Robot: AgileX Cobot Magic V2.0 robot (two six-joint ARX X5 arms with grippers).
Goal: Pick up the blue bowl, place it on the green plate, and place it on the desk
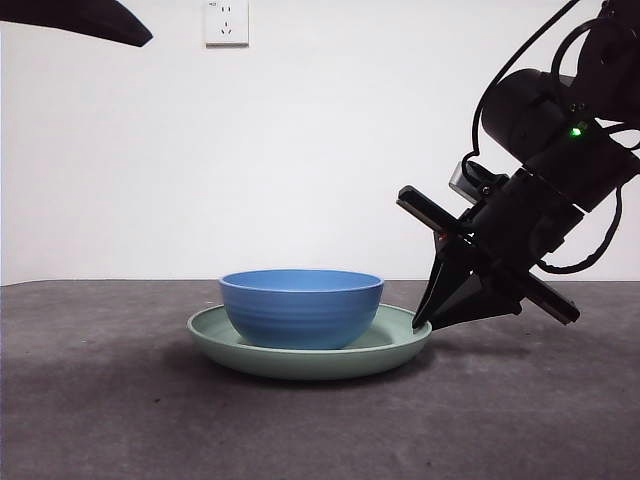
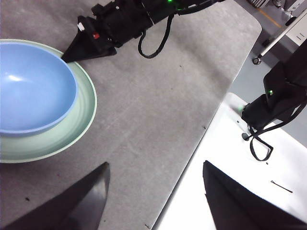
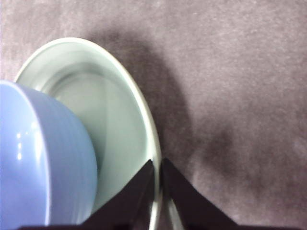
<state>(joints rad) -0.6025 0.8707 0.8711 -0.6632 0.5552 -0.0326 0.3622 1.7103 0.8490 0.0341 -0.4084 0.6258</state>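
The blue bowl (image 1: 300, 305) sits upright inside the green plate (image 1: 395, 345), which lies on the desk (image 1: 120, 420). My right gripper (image 1: 420, 322) comes down from the right, and its jaws are pinched on the plate's right rim. In the right wrist view the two jaws (image 3: 157, 165) close on the plate rim (image 3: 110, 110), with the bowl (image 3: 33, 158) just beside them. The left wrist view shows the bowl (image 2: 29, 86), the plate (image 2: 81, 115) and the right gripper (image 2: 64, 58) at the rim. My left gripper (image 2: 153, 191) is open and empty, high above the desk.
The left arm shows only as a black tip (image 1: 90, 20) at the top left. A wall socket (image 1: 226, 22) is on the white wall behind. The desk's edge (image 2: 192, 158) borders a white surface holding a black device (image 2: 273, 105).
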